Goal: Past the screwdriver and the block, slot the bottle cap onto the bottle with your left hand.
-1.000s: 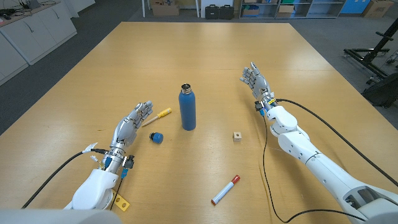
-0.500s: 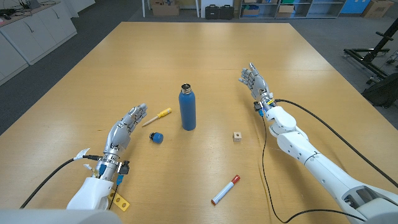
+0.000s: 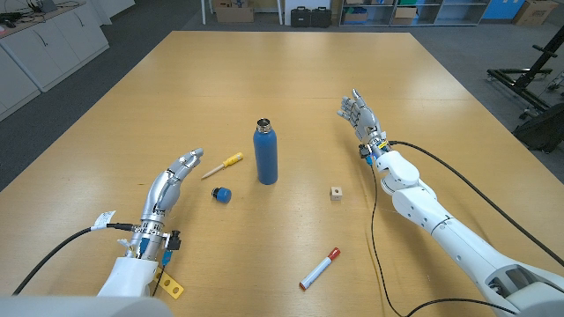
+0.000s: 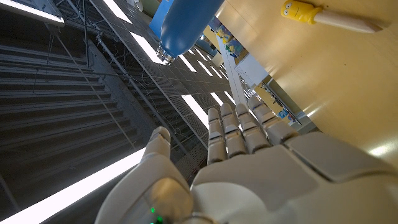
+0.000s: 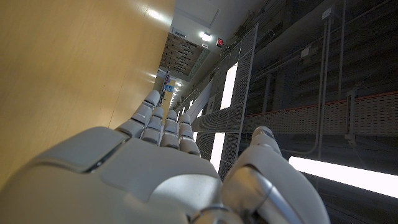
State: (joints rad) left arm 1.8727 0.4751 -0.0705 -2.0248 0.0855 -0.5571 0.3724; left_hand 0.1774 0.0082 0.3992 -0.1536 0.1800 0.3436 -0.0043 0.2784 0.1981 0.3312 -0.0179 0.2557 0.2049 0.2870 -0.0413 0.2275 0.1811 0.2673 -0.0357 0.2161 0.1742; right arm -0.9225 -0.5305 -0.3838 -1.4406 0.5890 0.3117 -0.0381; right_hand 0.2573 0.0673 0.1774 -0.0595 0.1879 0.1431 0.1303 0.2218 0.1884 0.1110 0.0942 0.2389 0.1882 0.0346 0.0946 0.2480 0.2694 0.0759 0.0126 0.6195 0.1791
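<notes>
Now the bottle (image 3: 266, 155), a blue one with its mouth uncovered, stands upright near the middle of the wooden table (image 3: 291, 70). Its cap (image 3: 222, 194), small and blue, lies on the table to the left of the bottle and a little nearer, apart from it. A screwdriver (image 3: 222, 164) with a yellow handle lies just beyond the cap, left of the bottle, its tip pointing toward the left hand. A small block (image 3: 336, 192) sits to the right of the bottle, apart from it. A marker (image 3: 319, 269) with a red cap lies at the near side of the table, well apart from the rest.

The left hand (image 3: 174, 177) is on the near left, fingers stretched out together toward the screwdriver, holding nothing; its fingertips are well above the screwdriver, not touching it. It is left of the cap and not touching it. In the left wrist view the same hand (image 4: 249, 162) shows straight fingers with the thumb apart, and the bottle and the screwdriver's handle lie beyond it.

The right hand (image 3: 361, 114) is on the far right, well apart from everything, fingers extended and empty. In the right wrist view it (image 5: 155, 168) stands beside the table surface, grasping nothing.
</notes>
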